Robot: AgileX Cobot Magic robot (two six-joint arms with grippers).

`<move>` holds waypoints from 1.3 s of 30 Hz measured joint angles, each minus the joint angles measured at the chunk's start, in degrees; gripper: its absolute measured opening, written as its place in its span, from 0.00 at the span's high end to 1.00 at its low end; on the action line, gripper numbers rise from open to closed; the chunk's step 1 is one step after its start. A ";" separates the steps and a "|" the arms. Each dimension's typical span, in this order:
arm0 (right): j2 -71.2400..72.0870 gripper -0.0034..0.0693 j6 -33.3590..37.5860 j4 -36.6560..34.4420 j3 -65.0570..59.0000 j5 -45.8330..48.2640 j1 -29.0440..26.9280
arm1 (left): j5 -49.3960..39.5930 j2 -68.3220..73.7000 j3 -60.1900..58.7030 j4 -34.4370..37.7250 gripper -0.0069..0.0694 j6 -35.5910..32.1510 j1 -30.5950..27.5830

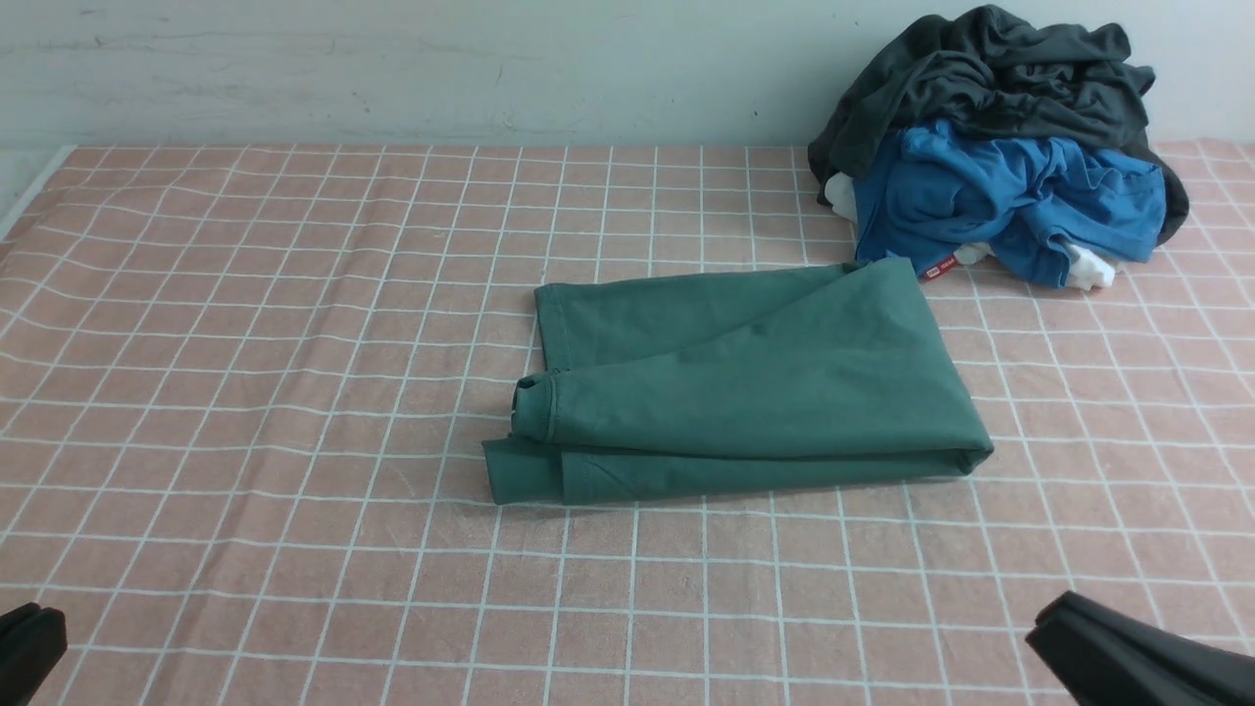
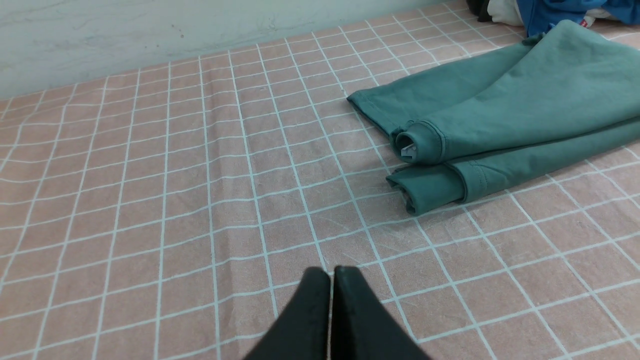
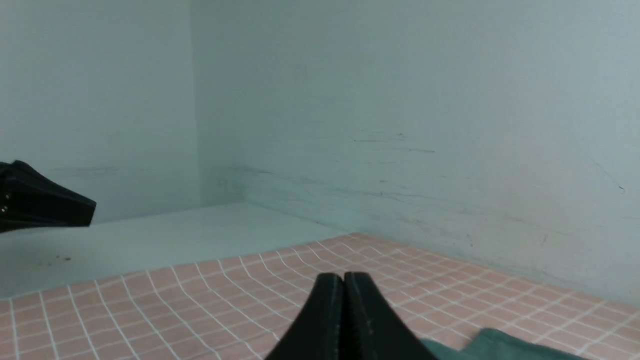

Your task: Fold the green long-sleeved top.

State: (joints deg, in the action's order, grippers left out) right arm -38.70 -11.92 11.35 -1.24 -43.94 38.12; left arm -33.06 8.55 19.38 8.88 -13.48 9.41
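The green long-sleeved top (image 1: 755,382) lies folded into a flat rectangle at the middle of the table, cuffs at its left end. It also shows in the left wrist view (image 2: 505,115) and, as a corner, in the right wrist view (image 3: 500,345). My left gripper (image 2: 331,272) is shut and empty above the cloth, well short of the top; its tip shows at the front view's lower left (image 1: 29,642). My right gripper (image 3: 344,277) is shut and empty, raised above the table; it shows at the front view's lower right (image 1: 1049,623). It points across the table toward my left gripper (image 3: 90,210).
A pink checked tablecloth (image 1: 245,392) covers the table. A pile of clothes sits at the back right: a dark charcoal-grey garment (image 1: 990,69) over a bright blue garment (image 1: 1000,196) with a red tag (image 1: 938,269). A pale wall (image 1: 392,59) runs behind.
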 joint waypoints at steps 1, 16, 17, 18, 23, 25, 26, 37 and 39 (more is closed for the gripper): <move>0.15 0.97 0.83 -0.90 -0.08 1.94 0.00 | 0.00 0.00 0.00 -0.08 0.91 0.00 0.04; 37.12 0.97 19.61 -20.31 -0.18 51.11 -16.00 | -1.00 0.00 0.00 0.03 0.91 0.06 0.04; 38.50 0.97 20.54 -20.31 -0.18 53.03 -19.43 | -1.17 0.00 0.00 0.03 0.91 0.06 0.04; 38.97 0.97 21.22 -20.25 -0.18 54.50 -22.96 | -1.22 -0.05 0.00 0.12 0.91 0.06 0.04; 39.31 0.97 21.51 -18.77 -0.18 59.79 -38.66 | -1.49 -0.05 0.00 0.00 0.91 0.06 0.04; 39.31 0.97 21.55 -18.65 -0.18 62.61 -42.25 | -1.51 -0.05 0.00 0.00 0.91 0.06 0.04; 39.31 0.97 21.55 -18.41 -0.18 63.65 -43.27 | -1.51 -0.05 0.00 0.00 0.91 0.06 0.04; 39.31 0.97 22.23 -18.09 -0.12 64.35 -39.26 | -2.70 -0.05 0.00 0.00 0.91 0.17 0.04; 39.31 0.97 22.23 -18.09 -0.12 64.40 -38.74 | -2.75 -0.05 0.00 0.00 0.91 0.17 0.04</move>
State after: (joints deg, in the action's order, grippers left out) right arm 0.61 10.32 -6.74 -1.36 20.46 -0.62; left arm -35.81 8.50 19.38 8.87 -13.31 9.45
